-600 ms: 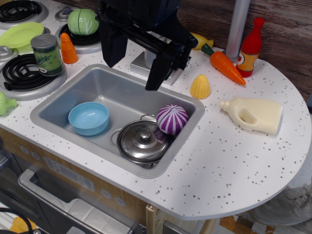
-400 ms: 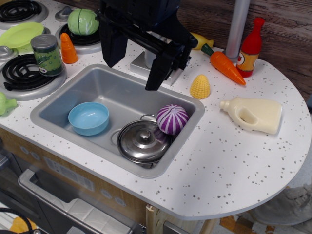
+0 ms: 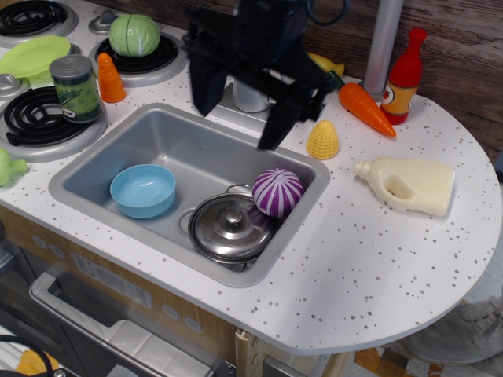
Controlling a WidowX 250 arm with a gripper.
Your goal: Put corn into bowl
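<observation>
The end effector [image 3: 240, 118] hung above the sink's [image 3: 169, 141] back rim with its two fingers spread apart and nothing between them. The corn [image 3: 323, 140] stood on the surface [image 3: 377, 259] just beside the sink's back right corner, while the bowl [image 3: 143, 190] sat in the sink's front left part.

Setting: a toy play kitchen. Indicators: a speckled white counter [image 3: 377, 259] with an inset grey sink [image 3: 181, 149], coil burners [image 3: 39, 118] at the left, and an oven door handle [image 3: 94, 322] below. Plastic play food and containers, including a carrot [image 3: 365, 107], ketchup bottle [image 3: 405, 77] and can [image 3: 76, 86], stand on the surfaces.
</observation>
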